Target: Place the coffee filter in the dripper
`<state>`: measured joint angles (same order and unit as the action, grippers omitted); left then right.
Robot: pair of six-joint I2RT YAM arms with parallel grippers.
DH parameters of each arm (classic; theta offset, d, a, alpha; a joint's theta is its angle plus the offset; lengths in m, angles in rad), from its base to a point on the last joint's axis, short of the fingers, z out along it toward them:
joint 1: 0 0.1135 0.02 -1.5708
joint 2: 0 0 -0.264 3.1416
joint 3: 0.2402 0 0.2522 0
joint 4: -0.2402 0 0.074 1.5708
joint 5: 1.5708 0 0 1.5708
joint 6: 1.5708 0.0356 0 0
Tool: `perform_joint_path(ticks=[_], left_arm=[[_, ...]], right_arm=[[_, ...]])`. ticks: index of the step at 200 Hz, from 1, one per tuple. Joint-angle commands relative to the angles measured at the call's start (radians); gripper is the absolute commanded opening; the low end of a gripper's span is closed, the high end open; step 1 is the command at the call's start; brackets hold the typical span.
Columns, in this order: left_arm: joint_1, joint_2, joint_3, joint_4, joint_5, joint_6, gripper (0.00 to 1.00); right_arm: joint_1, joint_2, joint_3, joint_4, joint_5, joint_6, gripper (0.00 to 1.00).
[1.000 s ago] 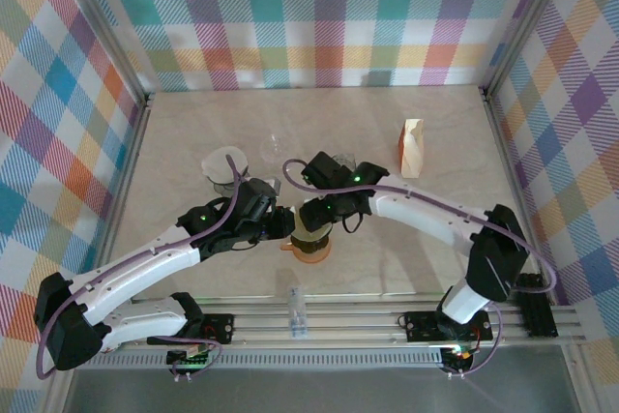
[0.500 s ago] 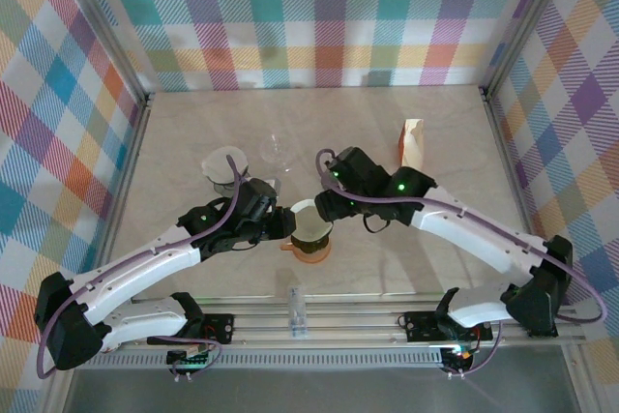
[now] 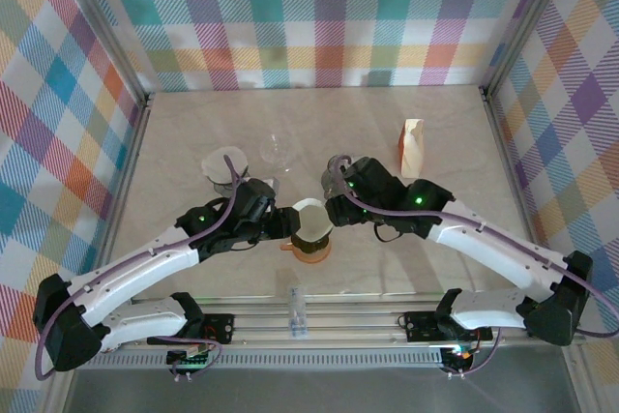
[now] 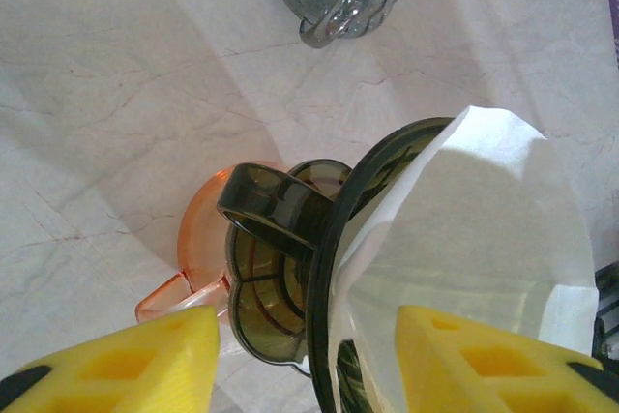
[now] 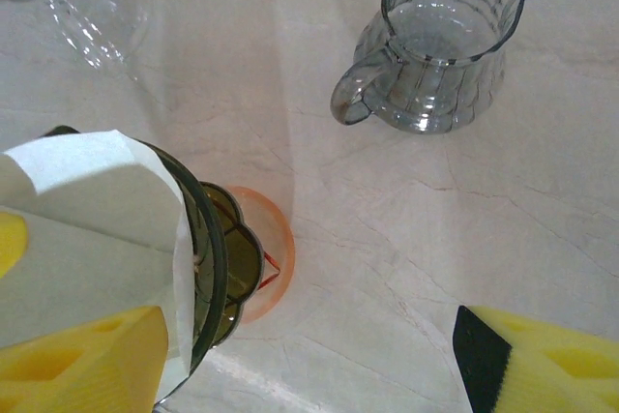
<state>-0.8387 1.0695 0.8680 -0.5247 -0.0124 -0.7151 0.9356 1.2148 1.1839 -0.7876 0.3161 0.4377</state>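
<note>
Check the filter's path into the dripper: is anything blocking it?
Nothing visible does. The white filter already sits inside the dark dripper, its paper rising above the rim, with the dripper resting on an orange base.

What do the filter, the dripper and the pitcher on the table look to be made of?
Filter: thin white paper, matt, creased, with light glowing through it. Dripper: smoky olive, see-through and glossy, so plastic or glass; the look leaves that open. Pitcher: clear, grey-tinted glass or plastic, its ribbed wall catching bright glints.
</note>
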Motion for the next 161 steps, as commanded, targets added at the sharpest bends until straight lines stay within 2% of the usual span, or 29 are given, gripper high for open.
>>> perform_joint_path(ticks=[1, 59, 94, 161], left_arm=[[0.012, -0.041, 0.021, -0.023, -0.017, -0.008, 0.59], [0.012, -0.111, 0.045, -0.062, -0.061, -0.009, 0.81], [0.011, -0.186, 0.031, -0.091, -0.125, -0.009, 0.99], [0.01, -0.34, -0.061, -0.141, -0.235, -0.064, 1.0]], right_arm=[[0.003, -0.037, -0.027, 0.023, 0.029, 0.026, 0.79], [0.001, -0.077, -0.076, 0.008, 0.078, 0.062, 0.8], [-0.083, -0.061, -0.102, 0.022, -0.01, 0.068, 0.8], [-0.351, 0.14, -0.096, 0.239, -0.186, 0.127, 0.79]])
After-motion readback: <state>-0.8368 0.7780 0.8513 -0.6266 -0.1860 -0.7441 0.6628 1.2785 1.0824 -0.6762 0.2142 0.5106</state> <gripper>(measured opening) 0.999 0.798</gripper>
